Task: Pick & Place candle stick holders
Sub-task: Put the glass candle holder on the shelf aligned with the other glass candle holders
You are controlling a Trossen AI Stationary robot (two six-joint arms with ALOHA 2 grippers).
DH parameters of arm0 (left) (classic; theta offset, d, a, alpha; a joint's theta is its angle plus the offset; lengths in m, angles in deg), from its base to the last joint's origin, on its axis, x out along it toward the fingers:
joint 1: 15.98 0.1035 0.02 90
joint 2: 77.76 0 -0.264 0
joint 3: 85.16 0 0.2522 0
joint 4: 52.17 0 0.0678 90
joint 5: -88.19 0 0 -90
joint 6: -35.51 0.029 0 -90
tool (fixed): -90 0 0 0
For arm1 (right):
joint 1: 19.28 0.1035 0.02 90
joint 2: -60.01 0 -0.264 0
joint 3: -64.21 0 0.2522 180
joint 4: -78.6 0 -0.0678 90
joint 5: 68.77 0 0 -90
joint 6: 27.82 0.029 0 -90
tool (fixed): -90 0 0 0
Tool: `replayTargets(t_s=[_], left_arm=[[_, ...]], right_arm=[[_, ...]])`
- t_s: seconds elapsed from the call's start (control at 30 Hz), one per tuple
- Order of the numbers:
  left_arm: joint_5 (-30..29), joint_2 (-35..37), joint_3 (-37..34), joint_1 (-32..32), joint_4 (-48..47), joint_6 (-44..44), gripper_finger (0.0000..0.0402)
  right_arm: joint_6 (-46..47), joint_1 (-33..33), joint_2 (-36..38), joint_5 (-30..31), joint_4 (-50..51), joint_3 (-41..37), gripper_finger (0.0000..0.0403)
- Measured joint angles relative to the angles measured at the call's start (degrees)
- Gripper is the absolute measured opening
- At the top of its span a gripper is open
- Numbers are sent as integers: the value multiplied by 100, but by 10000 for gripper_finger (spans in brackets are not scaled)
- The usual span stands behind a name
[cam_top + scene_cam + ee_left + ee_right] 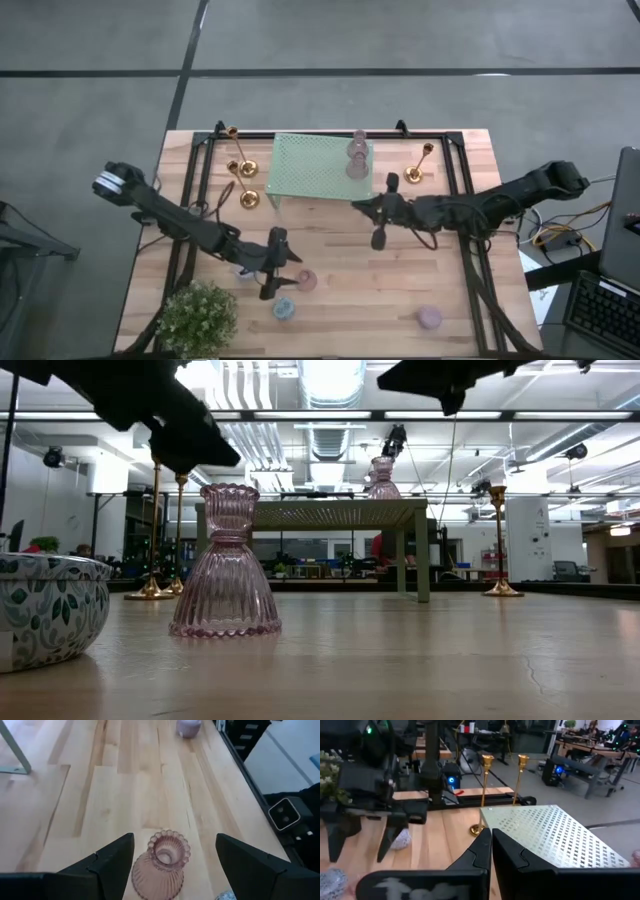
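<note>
Left gripper [278, 262] hangs over the near part of the table, jaws spread wide, nothing between them. A pink ribbed glass holder [160, 865] stands upright on the wood, seen between its fingers [107, 862], untouched.

Just beside it: a pale blue cup [284, 309] and a bushy potted plant [198, 318] at the near left corner. A lilac cup [429, 317] sits well apart toward the near right.

Mid-table, right gripper [385, 211] hovers near the rack's corner, jaws pressed together, empty.

Behind it a mint-green perforated rack [315, 168] with two pink holders [357, 158] on its right side.

Farthest: three gold candlesticks, two [243, 170] left of the rack, one [418, 165] right of it.

Count on the table: three gold, three pink glass, two small cups in clear view.
</note>
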Motion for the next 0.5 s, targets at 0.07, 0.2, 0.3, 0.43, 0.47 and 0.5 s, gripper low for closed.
replayTargets(t_s=[0.07,0.2,0.3,0.43,0.47,0.5], left_arm=[[-2,-188,40,-2,124,4,284],[-1,-507,122,-2,176,-51,284],[-1,-696,185,-2,200,-106,284],[-2,-940,246,-2,170,-125,284],[-2,-992,271,-2,185,-130,284],[-2,-1041,288,2,202,-134,284]], right_arm=[[2,57,99,27,154,-2,8],[15,142,180,23,275,-6,8],[15,193,194,21,277,-7,8],[15,204,194,21,304,-7,8],[15,204,194,21,326,-7,8],[15,204,194,21,345,-7,8]])
